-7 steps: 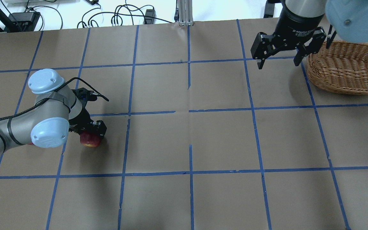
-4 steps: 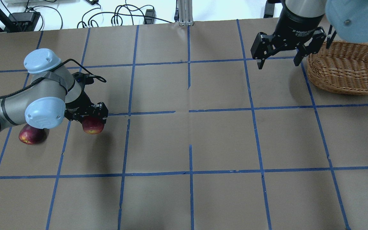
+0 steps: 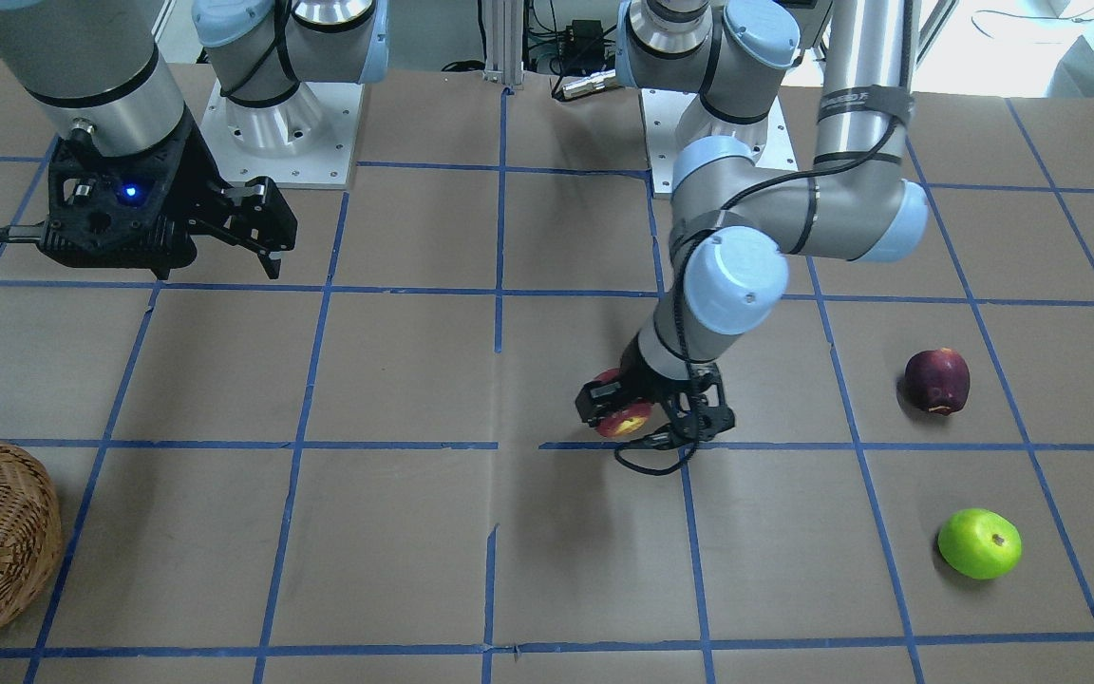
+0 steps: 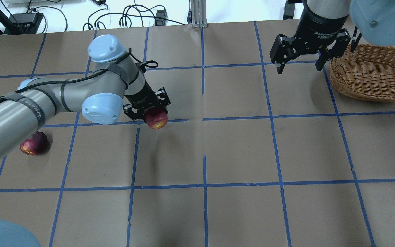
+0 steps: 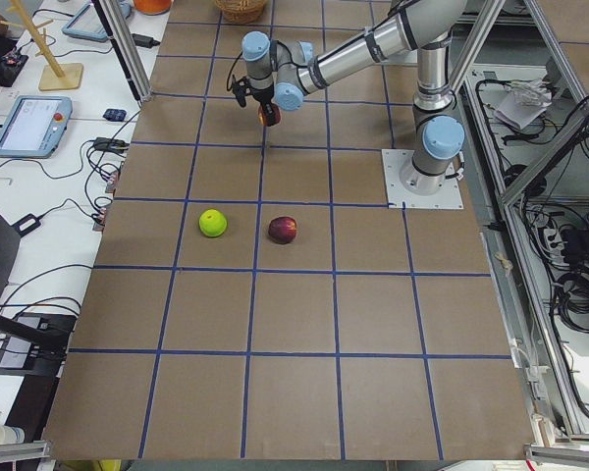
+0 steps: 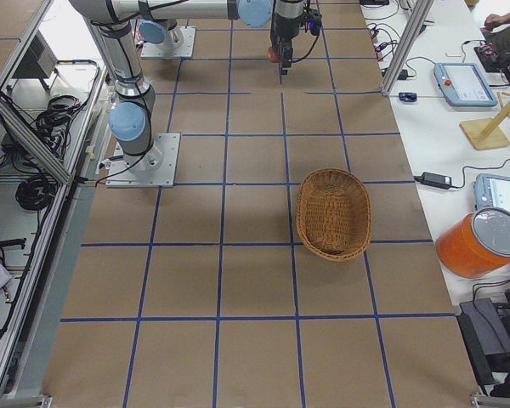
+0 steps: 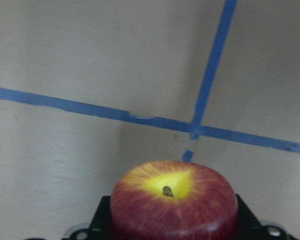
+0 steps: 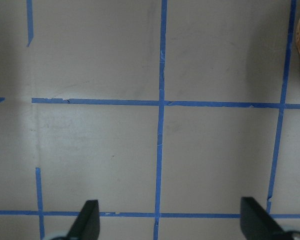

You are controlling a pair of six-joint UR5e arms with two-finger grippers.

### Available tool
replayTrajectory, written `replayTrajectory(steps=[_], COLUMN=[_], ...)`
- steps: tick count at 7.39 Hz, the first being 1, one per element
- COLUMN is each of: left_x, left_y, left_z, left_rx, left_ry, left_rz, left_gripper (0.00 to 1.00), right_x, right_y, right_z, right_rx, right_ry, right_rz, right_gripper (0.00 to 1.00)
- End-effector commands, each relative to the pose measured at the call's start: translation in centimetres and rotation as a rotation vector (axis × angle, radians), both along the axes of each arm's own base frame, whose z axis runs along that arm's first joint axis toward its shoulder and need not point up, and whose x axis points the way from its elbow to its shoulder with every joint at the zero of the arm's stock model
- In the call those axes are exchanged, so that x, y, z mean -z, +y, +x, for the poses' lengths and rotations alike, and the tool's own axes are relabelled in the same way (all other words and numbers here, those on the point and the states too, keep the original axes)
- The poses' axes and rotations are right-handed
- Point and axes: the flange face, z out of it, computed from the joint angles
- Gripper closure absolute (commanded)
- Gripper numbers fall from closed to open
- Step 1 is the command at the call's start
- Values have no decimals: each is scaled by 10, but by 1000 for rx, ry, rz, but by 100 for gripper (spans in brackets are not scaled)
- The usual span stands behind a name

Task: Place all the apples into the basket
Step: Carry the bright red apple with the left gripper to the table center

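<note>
1. The left gripper (image 4: 148, 110) is pinching the red apple (image 4: 156, 119), one finger on either side. The yellow patch and stem face toward the wrist camera.
2. We judge the apple to be lifted clear: its shadow falls apart from it on the paper.
3. The carried apple is well apart from the basket (image 4: 369, 85), roughly half the table away.
4. The right gripper (image 4: 299, 70) hangs high over the table, well apart from the basket, fingers spread and nothing between them.
5. The maroon apple (image 3: 936, 380) and the green apple (image 3: 979, 543) lie farther from the basket than the carried one does. The basket looks empty from what we can see.
6. Step in hand, as we read it: carrying the first apple toward the basket.
7. To do it well:
   - Hold the pinch firm, since the round skin can slip.
   - Travel high enough to clear the woven rim.
   - Mind the right gripper high over the table.
   - Release low over the middle, so that the apple does not bounce out.
</note>
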Motion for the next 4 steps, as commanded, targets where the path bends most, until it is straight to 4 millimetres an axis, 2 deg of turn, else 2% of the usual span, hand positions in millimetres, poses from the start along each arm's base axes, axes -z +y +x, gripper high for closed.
replayTrajectory(steps=[1, 2, 3, 4], left_x=[24, 23, 25, 30], left_y=[-6, -17, -26, -25], left_z=[-73, -91, -99, -100], left_rx=[-161, -275, -294, -290], left_ry=[18, 34, 44, 40], left_rz=[-26, -17, -5, 4], left_gripper=[73, 72, 72, 58], right_x=[-1, 0, 0, 0], right_y=[0, 0, 0, 0], right_z=[0, -1, -1, -1], right_rx=[0, 2, 2, 2], right_ry=[1, 1, 1, 1], right_rz=[-1, 0, 2, 0], right_gripper=[0, 0, 0, 0])
